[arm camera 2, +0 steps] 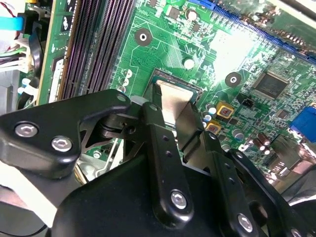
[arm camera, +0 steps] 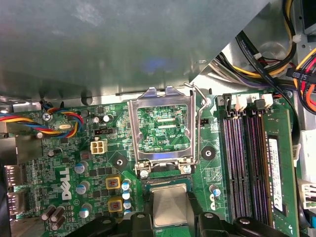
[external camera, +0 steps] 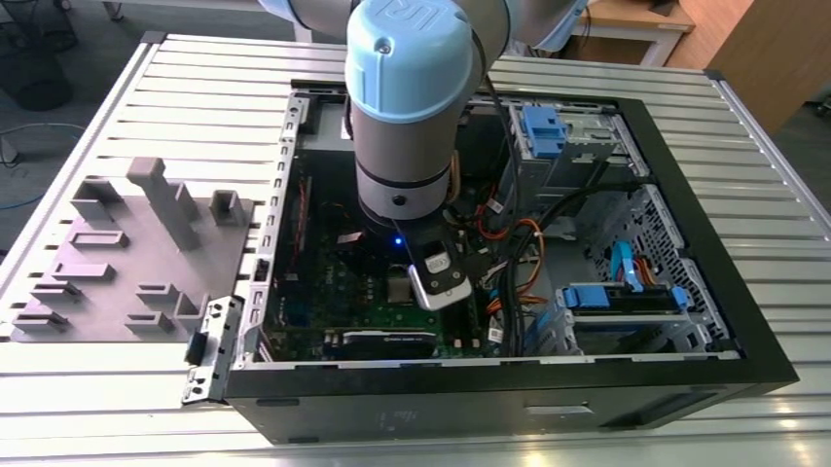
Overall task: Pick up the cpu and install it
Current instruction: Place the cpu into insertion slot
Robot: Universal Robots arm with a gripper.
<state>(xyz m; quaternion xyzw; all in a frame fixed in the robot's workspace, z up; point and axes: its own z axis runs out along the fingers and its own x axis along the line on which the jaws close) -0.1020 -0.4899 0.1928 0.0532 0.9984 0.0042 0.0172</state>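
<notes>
cpu (arm camera: 170, 211) in gripper (arm camera: 171, 200), raised socket frame (arm camera: 163, 98) beside

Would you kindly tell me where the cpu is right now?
In the first wrist view the cpu sits over the motherboard, beside the open socket frame and near the memory slots.

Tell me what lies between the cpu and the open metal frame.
In the first wrist view, a hinge strip with two screws lies between the cpu and the open metal frame.
</notes>
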